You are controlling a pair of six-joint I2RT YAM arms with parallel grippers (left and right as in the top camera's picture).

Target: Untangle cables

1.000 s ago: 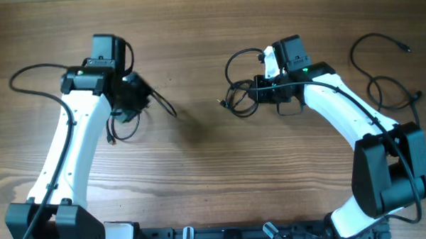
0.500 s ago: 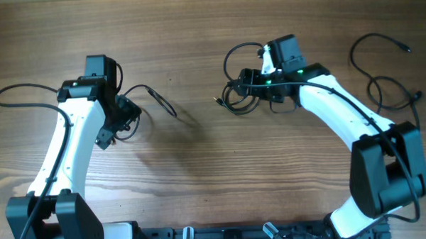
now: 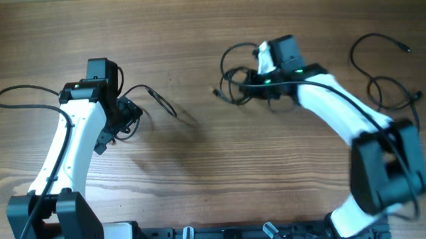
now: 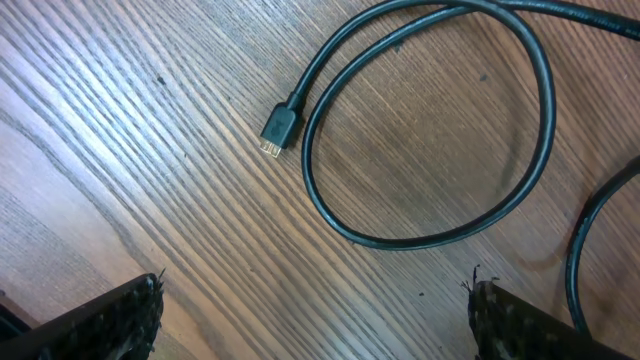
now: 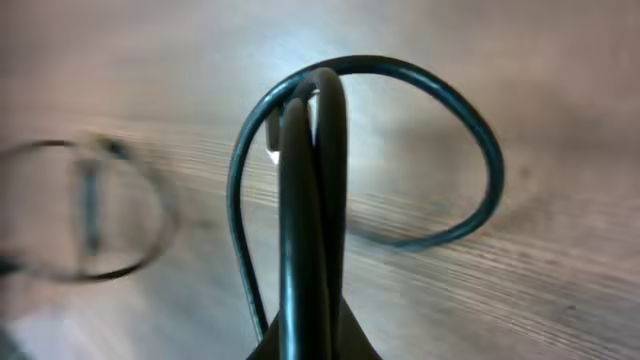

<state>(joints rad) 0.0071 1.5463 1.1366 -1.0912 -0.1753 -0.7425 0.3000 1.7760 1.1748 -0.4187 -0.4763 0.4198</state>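
A knotted bundle of thin black cables (image 3: pixel 229 82) lies right of the table's middle. My right gripper (image 3: pixel 250 87) is shut on strands of it. In the right wrist view those strands (image 5: pixel 310 200) run straight up out of the closed right gripper (image 5: pixel 310 345), with a loop (image 5: pixel 470 140) arching over the wood. A separate cable (image 3: pixel 159 101) lies beside my left gripper (image 3: pixel 124 119). The left wrist view shows that cable's loop (image 4: pixel 530 150) and small plug (image 4: pixel 280 128) flat on the table. The left gripper (image 4: pixel 315 320) stands open above the table, holding nothing.
Another loose black cable (image 3: pixel 375 70) snakes along the far right of the wooden table (image 3: pixel 200 169). Both white arms reach in from the near edge, where a black rail (image 3: pixel 224 236) runs.
My left gripper has opened, let go of its cable and drawn back left. My right gripper opened, then shut on the bundle, which has shifted slightly up and left.
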